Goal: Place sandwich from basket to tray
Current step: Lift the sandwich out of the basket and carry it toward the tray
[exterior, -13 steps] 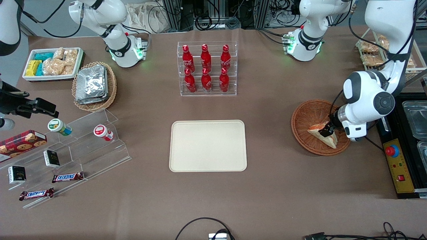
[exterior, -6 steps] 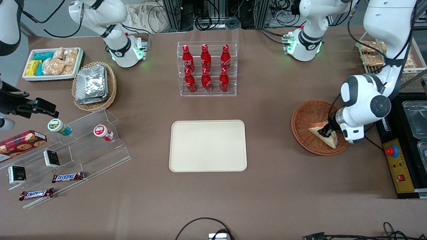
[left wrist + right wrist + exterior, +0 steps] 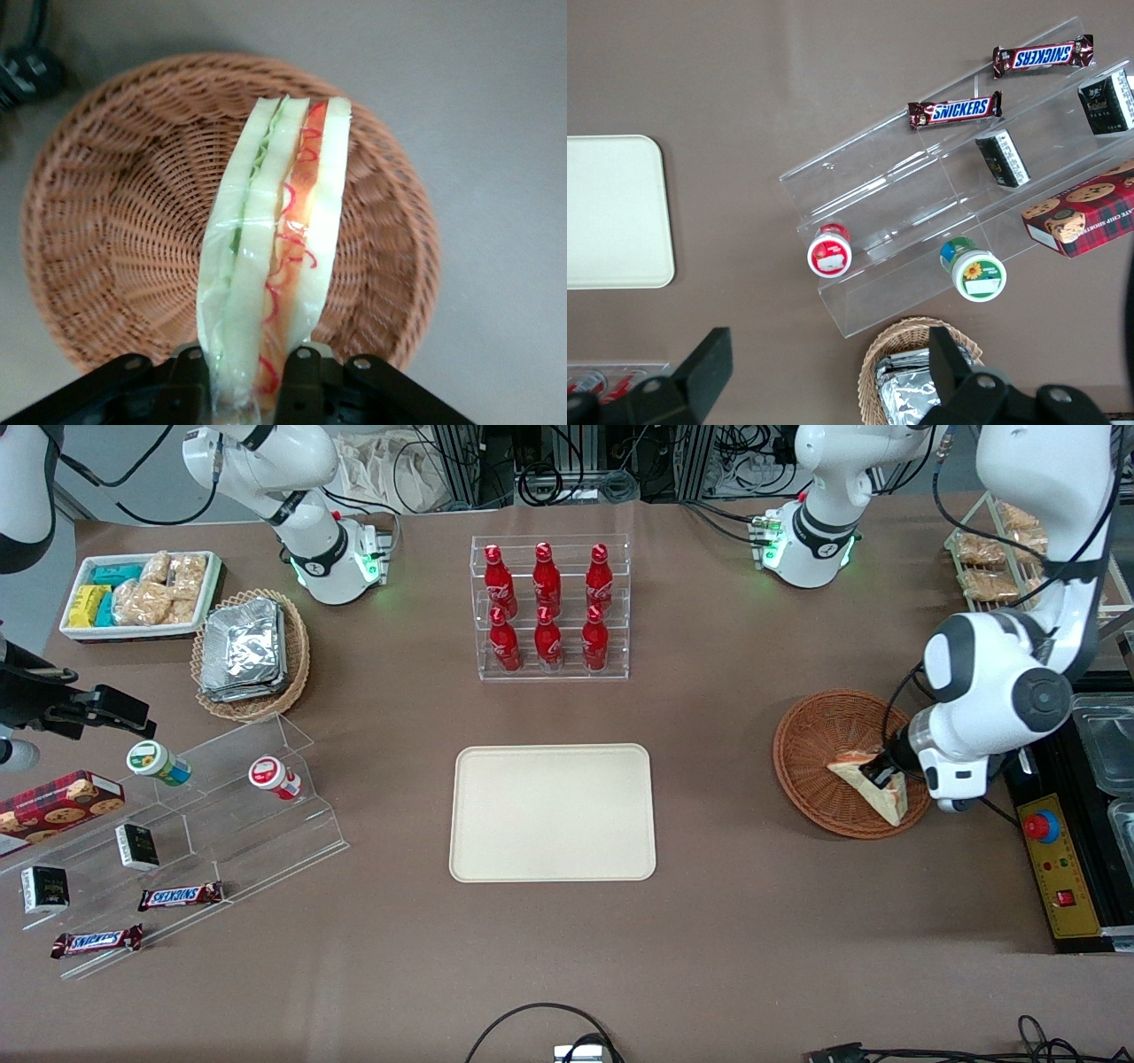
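Observation:
The sandwich (image 3: 873, 788), a wrapped wedge of pale bread with orange-red and green filling (image 3: 275, 257), sits in the reddish-brown wicker basket (image 3: 815, 766) at the working arm's end of the table. My gripper (image 3: 881, 772) is shut on the sandwich's thick end, one black finger (image 3: 301, 376) pressed on each bread face. In the left wrist view the basket (image 3: 115, 230) lies under the wedge with nothing else in it. The cream tray (image 3: 552, 812) lies flat mid-table, toward the parked arm from the basket, and holds nothing.
A clear rack of red bottles (image 3: 549, 607) stands farther from the front camera than the tray. A black control box with a red button (image 3: 1059, 859) lies beside the basket at the table's edge. A clear stepped snack display (image 3: 177, 824) and a tan foil-pack basket (image 3: 252, 654) sit toward the parked arm's end.
The gripper, open before, has closed on the sandwich and shifted it slightly toward the working arm's edge of the basket. The arm's elbow swung with it.

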Robot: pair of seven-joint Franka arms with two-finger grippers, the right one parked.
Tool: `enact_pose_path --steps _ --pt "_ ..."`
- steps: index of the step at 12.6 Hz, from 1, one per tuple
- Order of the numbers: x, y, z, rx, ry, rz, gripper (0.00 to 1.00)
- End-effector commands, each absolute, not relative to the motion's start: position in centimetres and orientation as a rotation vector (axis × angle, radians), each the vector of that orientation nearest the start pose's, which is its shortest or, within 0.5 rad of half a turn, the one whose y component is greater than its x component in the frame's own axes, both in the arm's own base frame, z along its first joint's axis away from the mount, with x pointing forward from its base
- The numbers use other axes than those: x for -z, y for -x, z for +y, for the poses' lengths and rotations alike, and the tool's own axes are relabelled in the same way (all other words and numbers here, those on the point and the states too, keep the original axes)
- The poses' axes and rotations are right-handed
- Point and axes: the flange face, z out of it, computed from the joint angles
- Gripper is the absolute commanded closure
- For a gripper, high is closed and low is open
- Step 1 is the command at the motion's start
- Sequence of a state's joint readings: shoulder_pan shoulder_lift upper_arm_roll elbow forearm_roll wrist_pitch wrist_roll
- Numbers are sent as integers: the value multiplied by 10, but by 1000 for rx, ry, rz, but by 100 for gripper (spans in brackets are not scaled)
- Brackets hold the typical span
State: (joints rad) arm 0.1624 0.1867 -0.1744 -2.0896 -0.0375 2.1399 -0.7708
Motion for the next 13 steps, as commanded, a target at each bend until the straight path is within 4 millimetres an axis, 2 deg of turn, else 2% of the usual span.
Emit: enact_pose_path --steps 1,3,4,5,7,8,10,12,13 --pt "-409 -583 -15 -234 2959 -1038 100" --pt "-456 -595 -38 -181 3015 -822 100" --pt "-470 -598 -56 -167 3043 -740 100" --pt "-482 -597 -87 -155 3073 -652 100" --pt "-492 -597 -150 -130 3134 -490 100" --pt "-493 -597 -169 -118 3143 -431 100" --pt "-468 -594 -227 -138 3129 -296 100" --pt "-429 -577 -286 -221 3108 -231 100" --pt "-403 -575 -305 -243 3095 -217 100"
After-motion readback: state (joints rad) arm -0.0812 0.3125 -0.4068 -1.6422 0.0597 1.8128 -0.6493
